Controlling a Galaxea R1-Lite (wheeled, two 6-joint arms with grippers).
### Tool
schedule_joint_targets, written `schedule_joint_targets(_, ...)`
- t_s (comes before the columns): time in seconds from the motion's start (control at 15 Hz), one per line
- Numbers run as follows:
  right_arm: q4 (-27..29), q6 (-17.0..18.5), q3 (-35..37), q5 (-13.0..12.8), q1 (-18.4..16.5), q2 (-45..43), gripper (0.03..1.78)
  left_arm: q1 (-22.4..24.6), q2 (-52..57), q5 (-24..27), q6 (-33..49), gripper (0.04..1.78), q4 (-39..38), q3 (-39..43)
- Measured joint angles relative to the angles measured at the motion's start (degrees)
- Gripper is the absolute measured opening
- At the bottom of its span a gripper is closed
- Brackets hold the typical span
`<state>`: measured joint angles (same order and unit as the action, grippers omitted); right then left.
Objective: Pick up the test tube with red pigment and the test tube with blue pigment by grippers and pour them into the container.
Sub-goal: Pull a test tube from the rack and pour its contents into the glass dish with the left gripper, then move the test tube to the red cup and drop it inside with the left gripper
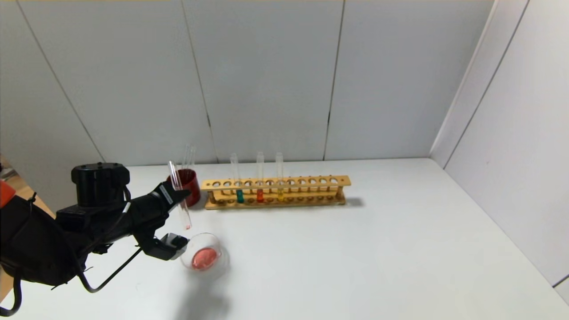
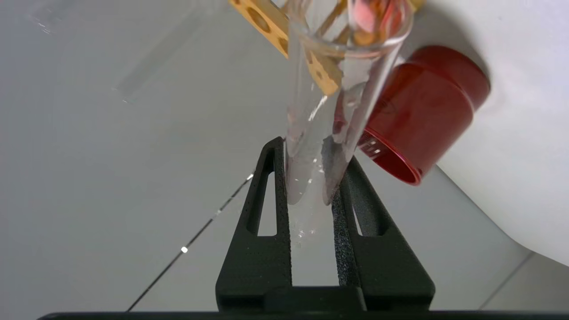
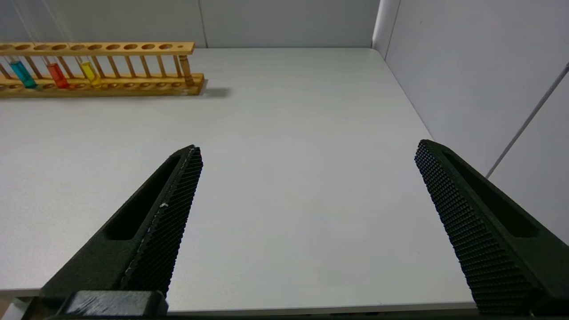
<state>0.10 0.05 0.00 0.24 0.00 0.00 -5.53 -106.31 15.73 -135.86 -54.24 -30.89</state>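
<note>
My left gripper (image 1: 178, 198) is shut on a slim clear test tube (image 1: 179, 195), held nearly upright and slightly tilted, with only a trace of red at its lower end. That end hangs just above the far left rim of the clear glass container (image 1: 209, 235), which holds a pool of pink-red liquid (image 1: 204, 258). In the left wrist view the tube (image 2: 320, 111) sits clamped between the black fingers of the left gripper (image 2: 311, 151). The blue-pigment tube (image 1: 239, 195) stands in the wooden rack (image 1: 311, 182) and also shows in the right wrist view (image 3: 22, 74). My right gripper (image 3: 306, 151) is open and empty.
A darker red tube (image 1: 260, 194) and a yellow tube (image 1: 280, 194) stand in the rack beside the blue one. A dark red cup (image 1: 189, 180) holding empty tubes (image 1: 190, 155) stands at the rack's left end, just behind my left gripper. Walls close the back and right.
</note>
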Motion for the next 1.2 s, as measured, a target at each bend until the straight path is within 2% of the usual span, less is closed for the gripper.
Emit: schedule_joint_targets(1.2,0.00,0.02,0.00,0.00,0.00,0.00,1.75,-0.44,1.85,0.09,-1.62,0.32,-2.57,1.21)
